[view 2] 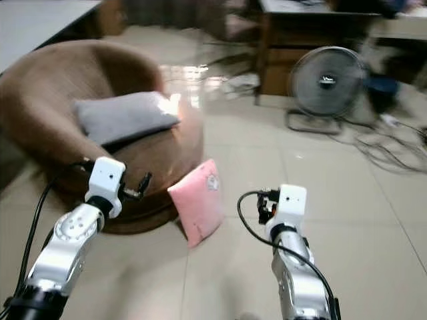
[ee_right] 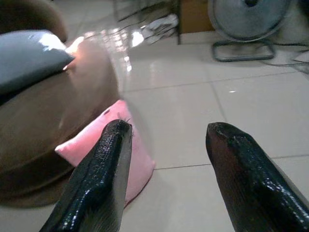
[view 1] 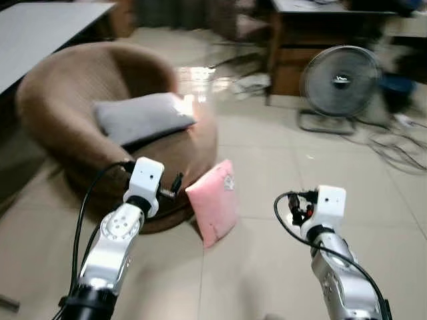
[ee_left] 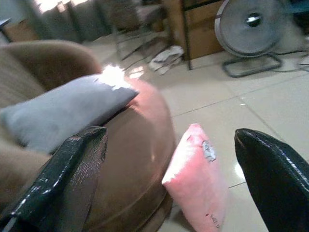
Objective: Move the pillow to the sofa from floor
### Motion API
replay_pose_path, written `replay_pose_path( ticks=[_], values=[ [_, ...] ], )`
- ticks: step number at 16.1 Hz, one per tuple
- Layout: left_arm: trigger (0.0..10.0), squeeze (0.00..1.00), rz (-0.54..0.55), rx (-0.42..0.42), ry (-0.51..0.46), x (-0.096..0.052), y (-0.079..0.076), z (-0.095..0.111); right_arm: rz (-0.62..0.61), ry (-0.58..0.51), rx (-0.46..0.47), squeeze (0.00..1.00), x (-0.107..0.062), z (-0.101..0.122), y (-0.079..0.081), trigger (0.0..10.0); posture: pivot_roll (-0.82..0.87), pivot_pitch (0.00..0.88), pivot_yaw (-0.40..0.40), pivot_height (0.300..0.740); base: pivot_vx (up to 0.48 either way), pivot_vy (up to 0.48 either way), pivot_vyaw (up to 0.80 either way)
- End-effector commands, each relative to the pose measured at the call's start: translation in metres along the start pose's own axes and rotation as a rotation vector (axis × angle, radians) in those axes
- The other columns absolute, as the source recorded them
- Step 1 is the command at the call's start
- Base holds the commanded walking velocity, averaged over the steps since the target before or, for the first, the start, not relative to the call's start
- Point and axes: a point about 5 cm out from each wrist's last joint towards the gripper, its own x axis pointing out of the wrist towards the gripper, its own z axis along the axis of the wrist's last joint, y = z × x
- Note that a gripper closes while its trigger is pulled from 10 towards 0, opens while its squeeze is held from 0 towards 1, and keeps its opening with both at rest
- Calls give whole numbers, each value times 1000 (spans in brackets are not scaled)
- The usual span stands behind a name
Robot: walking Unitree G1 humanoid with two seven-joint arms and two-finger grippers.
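Observation:
A pink pillow [view 1: 215,200] stands on edge on the tiled floor, leaning against the front of a round brown sofa chair [view 1: 67,93]. A grey pillow [view 1: 141,117] lies on the sofa seat. My left gripper [ee_left: 171,137] is open and empty, held just left of the pink pillow [ee_left: 198,179] at the sofa's front edge. My right gripper [ee_right: 170,128] is also open and empty, hovering over the floor to the right of the pink pillow [ee_right: 104,145], apart from it.
A standing fan [view 1: 340,80] sits on the floor at the back right, with loose cables [view 1: 400,147] beside it. A wooden desk [view 1: 320,30] stands behind it. A white table [view 1: 40,30] is at the far left. Bare tiles lie ahead of my right arm.

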Motion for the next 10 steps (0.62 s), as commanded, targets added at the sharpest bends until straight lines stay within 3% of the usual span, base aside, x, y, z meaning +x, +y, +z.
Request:
replay_pose_path(
  ticks=[1, 4, 5, 8, 10],
  values=[
    [10000, 0, -16, 6, -19, 3, -5, 5, -19, -12, -14, 0, -1, 3, -7, 10000, -30, 0, 46, 740, 0, 480, -800],
    [10000, 0, -27, 6, -30, 4, -7, 7, -17, -17, -17, 0, 0, 3, -7, 10000, -33, 0, 48, 740, 0, 442, -800],
    [10000, 0, -38, 21, -41, 4, -8, 9, -17, -18, -19, 0, -1, 4, -7, 10000, -34, 0, 49, 740, 0, 0, -800],
    [10000, 0, -36, 31, -70, 5, -11, 13, -17, -30, -67, 0, -1, 6, -7, 10000, -36, 0, 46, 740, 0, -480, -148],
    [10000, 0, -31, -27, -65, 5, -11, 10, -9, -26, -124, 0, 1, 6, -7, 10000, -33, 0, 42, 740, 0, 0, 0]
  ],
)
